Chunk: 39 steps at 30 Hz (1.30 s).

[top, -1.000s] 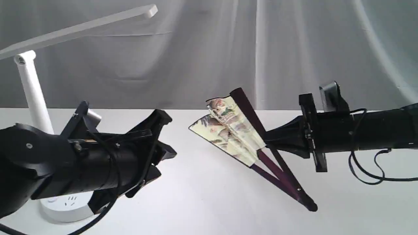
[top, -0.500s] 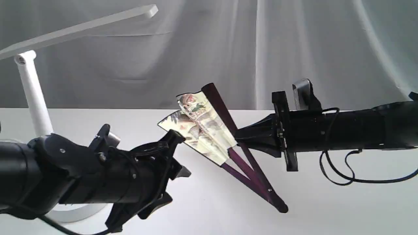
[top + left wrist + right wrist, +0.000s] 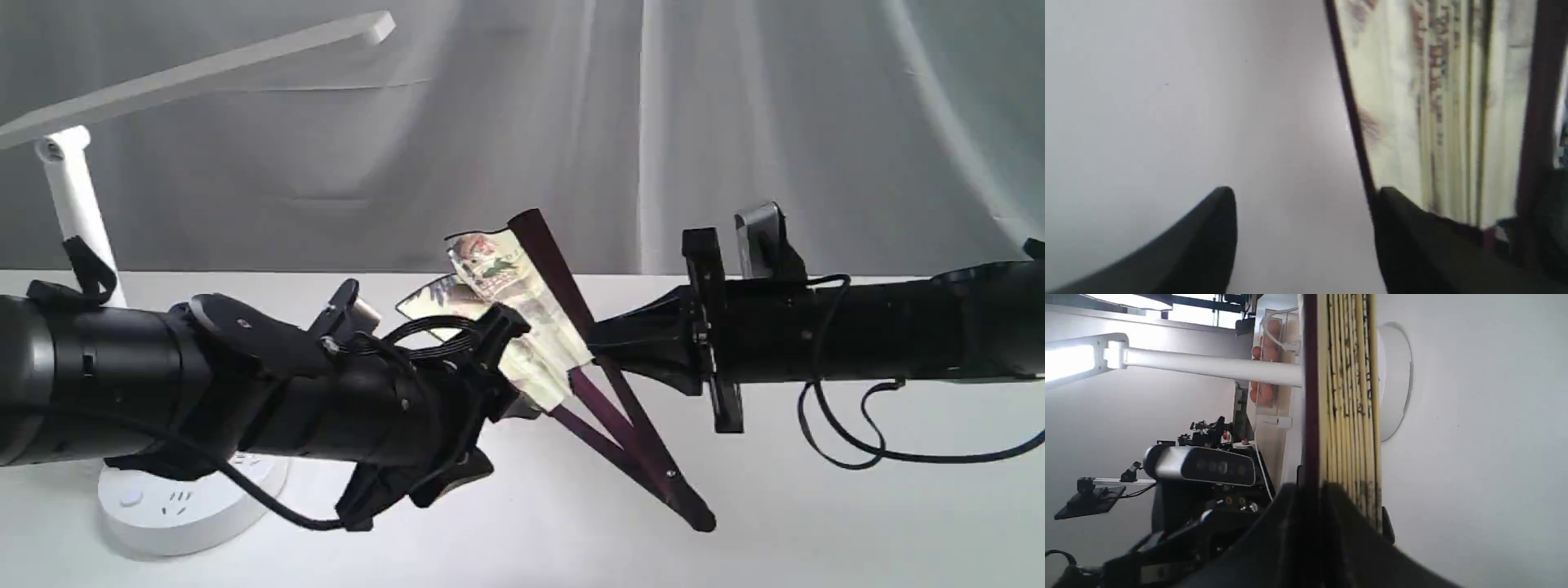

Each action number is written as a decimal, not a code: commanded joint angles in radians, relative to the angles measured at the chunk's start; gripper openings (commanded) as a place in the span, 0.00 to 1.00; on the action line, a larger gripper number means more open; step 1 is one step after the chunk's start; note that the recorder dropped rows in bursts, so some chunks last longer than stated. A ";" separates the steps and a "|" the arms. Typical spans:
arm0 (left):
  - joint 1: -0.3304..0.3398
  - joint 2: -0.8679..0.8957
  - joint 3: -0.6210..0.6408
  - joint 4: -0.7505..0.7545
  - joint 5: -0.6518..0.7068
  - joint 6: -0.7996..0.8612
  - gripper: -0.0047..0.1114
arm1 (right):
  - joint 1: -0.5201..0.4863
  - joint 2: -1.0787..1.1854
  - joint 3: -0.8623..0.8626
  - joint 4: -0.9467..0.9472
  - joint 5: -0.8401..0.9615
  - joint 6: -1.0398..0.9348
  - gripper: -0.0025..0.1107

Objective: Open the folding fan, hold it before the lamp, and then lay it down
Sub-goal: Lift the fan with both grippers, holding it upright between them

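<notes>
The folding fan [image 3: 535, 327] hangs partly spread above the table, with cream printed pleats, dark ribs and its pivot end [image 3: 694, 518] low near the tabletop. My right gripper [image 3: 592, 347] is shut on the fan's upper dark guard [image 3: 1310, 416]; the pleats [image 3: 1347, 396] show edge-on beside it. My left gripper [image 3: 500, 384] is open at the fan's lower edge. In the left wrist view that dark lower guard [image 3: 1351, 110] runs down to the tip of one finger [image 3: 1396, 212]. The lamp [image 3: 77, 204] stands at the far left, its bar head [image 3: 204, 73] overhead.
The lamp's round base [image 3: 163, 506] with sockets sits under my left arm. A grey curtain [image 3: 653, 122] hangs behind the white table [image 3: 816, 531]. A black cable [image 3: 857, 441] loops below the right arm. The right wrist view shows lab equipment [image 3: 1200, 465] beyond the lamp post [image 3: 1208, 367].
My left arm has reached right until its open gripper meets the fan's lower edge. My right gripper carried the fan leftward, then held nearly still.
</notes>
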<state>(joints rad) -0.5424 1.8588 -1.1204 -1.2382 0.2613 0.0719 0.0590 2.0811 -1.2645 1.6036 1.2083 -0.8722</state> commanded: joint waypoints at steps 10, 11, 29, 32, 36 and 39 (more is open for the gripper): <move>0.051 0.034 -0.037 -0.137 0.029 0.041 0.49 | 0.004 -0.014 0.002 0.018 0.013 -0.018 0.02; 0.051 0.034 -0.037 -0.160 0.026 0.046 0.49 | 0.004 -0.014 0.002 0.018 0.013 -0.018 0.02; 0.055 0.124 -0.119 -0.506 0.187 0.407 0.39 | 0.004 -0.014 0.002 0.018 0.013 -0.022 0.02; 0.055 0.124 -0.119 -0.506 0.182 0.407 0.39 | 0.004 -0.014 0.002 0.019 0.013 -0.022 0.02; 0.055 0.122 -0.119 -0.506 0.191 0.441 0.30 | 0.004 -0.014 0.002 0.018 0.013 -0.022 0.02; 0.055 0.122 -0.119 -0.506 0.187 0.460 0.17 | 0.004 -0.014 0.002 0.000 0.013 -0.022 0.02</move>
<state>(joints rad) -0.4893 1.9839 -1.2273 -1.7348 0.4267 0.5114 0.0590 2.0789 -1.2645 1.6148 1.2013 -0.8789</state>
